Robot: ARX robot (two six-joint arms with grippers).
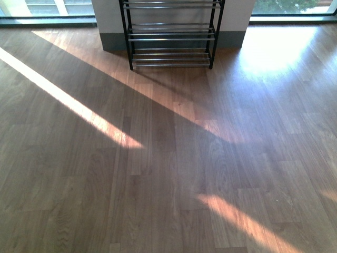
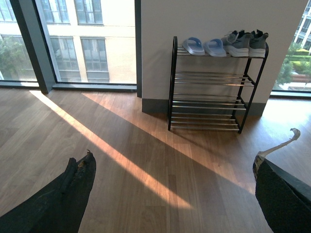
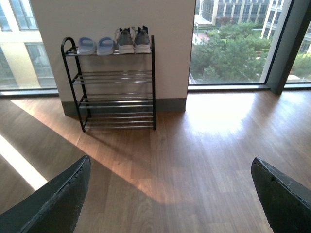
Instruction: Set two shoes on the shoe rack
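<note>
Both grippers, left (image 2: 172,194) and right (image 3: 170,194), spread wide, holding nothing; slides (image 2: 204,46) and sneakers (image 2: 245,42) side by side on the rack's (image 2: 209,102) top tier, against the wall (image 2: 218,19).

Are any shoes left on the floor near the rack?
No, the slides and sneakers sit on the rack's top tier.

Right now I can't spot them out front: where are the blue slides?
Both wrist views show the blue slides on the shoe rack top tier, beside the grey sneakers.
</note>
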